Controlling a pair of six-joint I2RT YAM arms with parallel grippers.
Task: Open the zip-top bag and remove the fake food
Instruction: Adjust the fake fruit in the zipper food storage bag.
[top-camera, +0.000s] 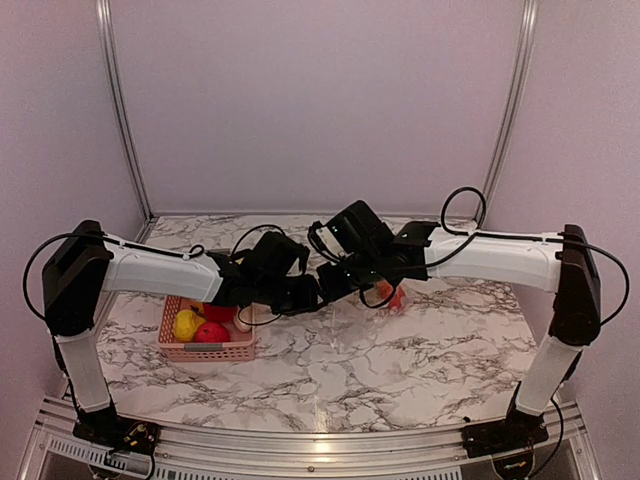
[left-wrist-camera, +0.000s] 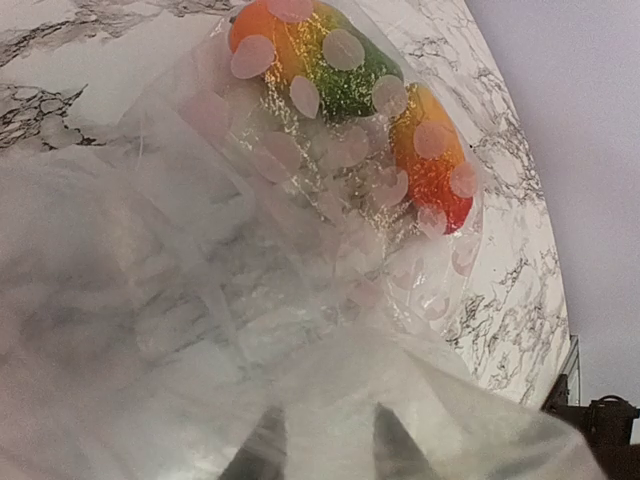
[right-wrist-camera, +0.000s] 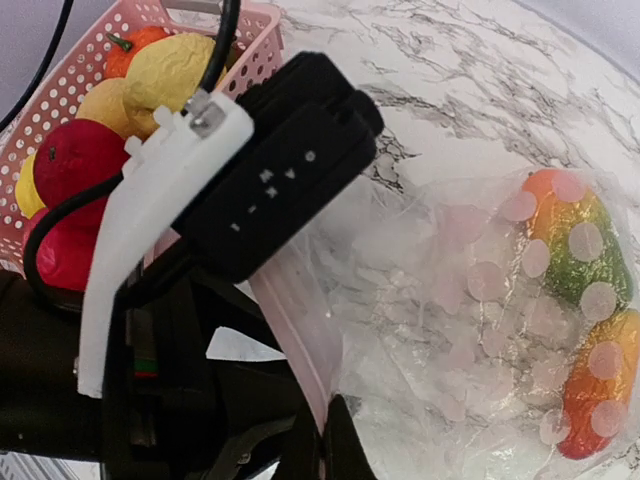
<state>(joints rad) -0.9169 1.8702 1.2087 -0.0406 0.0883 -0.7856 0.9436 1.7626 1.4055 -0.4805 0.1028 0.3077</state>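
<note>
The zip-top bag (right-wrist-camera: 450, 330) hangs between the two wrists over the middle of the table (right-wrist-camera: 480, 80), to the right of the pink basket (top-camera: 205, 350). Its pink zip strip (right-wrist-camera: 300, 340) runs down into the right fingers (right-wrist-camera: 318, 445), which are clamped on that edge. The left fingers (left-wrist-camera: 262, 450) show only as dark blurs behind crumpled film, so I cannot tell whether they pinch the bag or merely press against it.

The fake food (right-wrist-camera: 575, 250) sits at the far end of the bag, away from the zip.

What could go wrong: the film is slick and bunched, so a hard pull apart could slide it out of one grip and drop the bag instead of parting the zip. If the seal pops suddenly while the mouth tilts down, the pieces could spill and roll across the table. The wrists are also nearly touching, so a small misjudged move could knock them together.

Count: one bag, holding two pieces, one orange and green, one orange and red. There is one basket, with roughly six pieces showing: three yellow, two red, one orange. They overlap, so more may lie hidden.
</note>
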